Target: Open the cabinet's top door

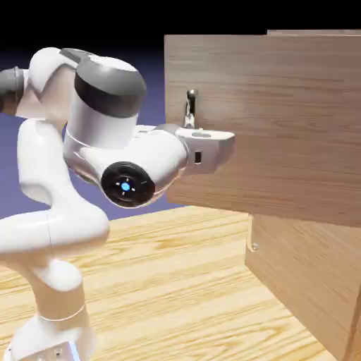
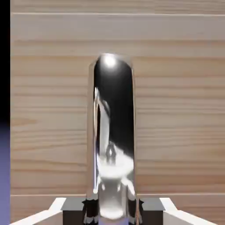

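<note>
Against a blue-violet backdrop, the cabinet (image 1: pixel 310 282) stands at the wooden table's (image 1: pixel 176 282) right side. Its top door (image 1: pixel 282 127) hangs swung out, ajar. The gripper (image 1: pixel 192 116) is clamped on the upright silver handle (image 2: pixel 112 132) near the door's free edge; pulling away from the cabinet should widen it.

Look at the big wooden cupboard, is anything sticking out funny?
Yes. The top door of the cabinet stands swung out toward the robot instead of flat against the front, so it overhangs the lower part. That fits the job: the hand is shut on the silver handle. Nothing looks broken or spilled.
</note>
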Motion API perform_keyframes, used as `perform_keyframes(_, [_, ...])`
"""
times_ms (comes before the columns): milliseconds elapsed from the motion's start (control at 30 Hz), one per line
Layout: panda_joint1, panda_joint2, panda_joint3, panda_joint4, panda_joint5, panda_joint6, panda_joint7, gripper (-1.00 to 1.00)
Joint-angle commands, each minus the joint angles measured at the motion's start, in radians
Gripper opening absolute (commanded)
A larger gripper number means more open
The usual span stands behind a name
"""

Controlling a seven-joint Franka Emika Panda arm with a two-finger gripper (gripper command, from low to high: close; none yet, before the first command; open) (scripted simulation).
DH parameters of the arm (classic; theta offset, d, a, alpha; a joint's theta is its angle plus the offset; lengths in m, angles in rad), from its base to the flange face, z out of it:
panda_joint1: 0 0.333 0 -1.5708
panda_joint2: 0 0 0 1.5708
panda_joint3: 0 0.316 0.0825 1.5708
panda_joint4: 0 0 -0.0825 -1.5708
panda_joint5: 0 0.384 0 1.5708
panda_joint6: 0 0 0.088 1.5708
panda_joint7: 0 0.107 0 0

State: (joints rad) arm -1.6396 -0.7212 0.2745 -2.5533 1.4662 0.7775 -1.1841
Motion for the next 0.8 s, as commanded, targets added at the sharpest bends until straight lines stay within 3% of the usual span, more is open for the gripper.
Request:
perform_keyframes(0, [-0.004, 0.036, -0.003, 0.026, -0.028, -0.013, -0.020, -1.00])
perform_keyframes(767, [0.023, 0.828, 0.022, 0.806, -0.478, -0.277, -0.211, -1.00])
